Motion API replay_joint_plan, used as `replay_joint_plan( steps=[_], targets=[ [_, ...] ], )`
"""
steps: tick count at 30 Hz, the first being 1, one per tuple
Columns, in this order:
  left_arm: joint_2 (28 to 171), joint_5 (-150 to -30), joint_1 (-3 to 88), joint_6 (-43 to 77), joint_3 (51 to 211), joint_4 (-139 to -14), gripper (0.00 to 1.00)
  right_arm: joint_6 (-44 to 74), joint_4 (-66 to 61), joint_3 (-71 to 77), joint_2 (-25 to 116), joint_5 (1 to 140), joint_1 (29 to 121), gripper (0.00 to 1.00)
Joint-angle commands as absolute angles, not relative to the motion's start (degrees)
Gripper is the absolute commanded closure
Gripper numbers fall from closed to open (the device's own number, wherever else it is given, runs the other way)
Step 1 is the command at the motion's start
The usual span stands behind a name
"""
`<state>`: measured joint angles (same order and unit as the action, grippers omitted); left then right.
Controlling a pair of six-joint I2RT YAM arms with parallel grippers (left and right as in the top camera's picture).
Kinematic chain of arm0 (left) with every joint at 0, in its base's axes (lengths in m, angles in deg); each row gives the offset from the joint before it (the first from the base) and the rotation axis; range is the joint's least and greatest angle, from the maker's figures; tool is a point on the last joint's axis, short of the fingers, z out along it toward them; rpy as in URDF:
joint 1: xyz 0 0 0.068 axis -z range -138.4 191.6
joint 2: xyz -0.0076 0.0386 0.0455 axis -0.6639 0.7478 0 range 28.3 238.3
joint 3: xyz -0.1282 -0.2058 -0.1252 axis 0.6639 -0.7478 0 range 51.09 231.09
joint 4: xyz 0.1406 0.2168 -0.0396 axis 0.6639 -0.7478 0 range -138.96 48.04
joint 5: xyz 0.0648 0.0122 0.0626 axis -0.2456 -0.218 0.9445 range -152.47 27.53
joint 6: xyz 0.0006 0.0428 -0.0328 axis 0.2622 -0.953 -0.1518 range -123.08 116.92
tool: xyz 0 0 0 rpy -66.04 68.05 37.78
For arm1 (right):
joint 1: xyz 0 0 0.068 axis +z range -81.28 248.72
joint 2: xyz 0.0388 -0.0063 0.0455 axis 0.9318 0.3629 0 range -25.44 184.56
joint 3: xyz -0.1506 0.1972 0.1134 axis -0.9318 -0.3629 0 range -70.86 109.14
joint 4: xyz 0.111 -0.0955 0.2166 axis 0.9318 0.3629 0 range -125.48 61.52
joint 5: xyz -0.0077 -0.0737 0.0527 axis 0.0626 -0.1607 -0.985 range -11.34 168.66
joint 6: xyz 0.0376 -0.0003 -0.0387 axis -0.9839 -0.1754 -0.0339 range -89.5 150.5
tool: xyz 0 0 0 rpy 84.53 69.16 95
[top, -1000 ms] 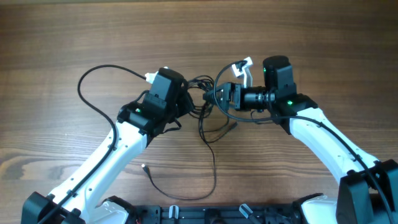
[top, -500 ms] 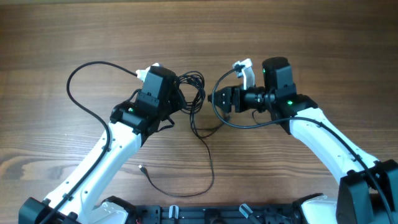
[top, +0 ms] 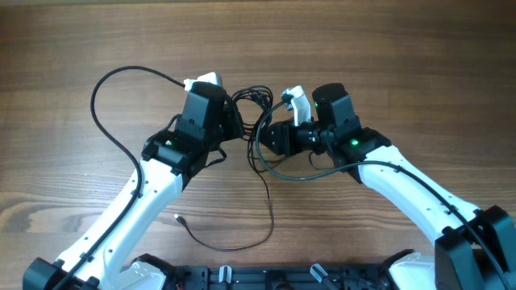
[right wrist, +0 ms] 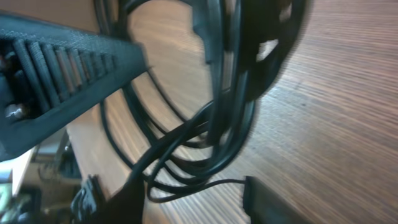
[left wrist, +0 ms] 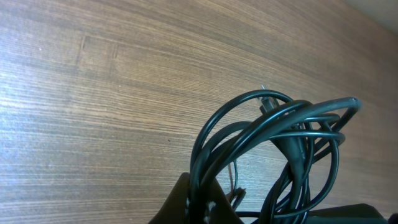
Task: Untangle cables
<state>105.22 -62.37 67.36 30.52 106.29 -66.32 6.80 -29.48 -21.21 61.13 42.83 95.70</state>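
The cables [top: 251, 106] are thin black cords bunched into a tangle at the table's middle. A tail runs toward the near edge to a small plug [top: 178, 217]. My left gripper [top: 235, 121] is shut on a bundle of strands, and the coil [left wrist: 280, 140] hangs past its jaws [left wrist: 202, 202]. My right gripper [top: 270, 138] sits against the tangle's right side. In the right wrist view its fingers [right wrist: 264, 199] stand apart, the gripper [right wrist: 196, 202] open, with cable strands [right wrist: 186, 140] crossing the gap.
The wooden table [top: 419, 56] stretches out on all sides. A thicker black arm cable [top: 302, 173] loops under the right wrist. A dark rail [top: 266, 278] lies along the near edge between the arm bases.
My right arm has swung left into the tangle and its jaws have narrowed. The left gripper has kept its hold and shifted slightly, and the left arm's own cable has moved with it.
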Motion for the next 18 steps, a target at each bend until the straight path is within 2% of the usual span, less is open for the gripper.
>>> replay_joint_plan(
  steps=[1, 7, 10, 14, 18],
  targets=[
    [103.28, -62.85, 67.14, 27.40, 106.38, -65.69, 0.96, 2.93, -29.86, -20.73, 61.26, 44.64, 95.77, 0.60],
    [103.23, -62.85, 67.14, 39.42, 106.38, -63.66, 0.96, 3.47, -29.83, -20.73, 61.26, 39.92, 97.30, 0.53],
    [103.23, -62.76, 67.14, 49.34, 106.38, -62.87, 0.96, 4.28, -30.40, -20.73, 61.26, 40.73, 99.53, 0.49],
    [103.23, -60.73, 66.37, 56.05, 106.38, -61.97, 0.96, 7.06, -31.12, -20.73, 61.26, 45.08, 102.04, 0.41],
    [102.95, -60.49, 63.79, 56.20, 106.38, -62.59, 0.96, 6.67, -28.15, -20.73, 61.26, 56.53, 102.02, 0.32]
  ],
)
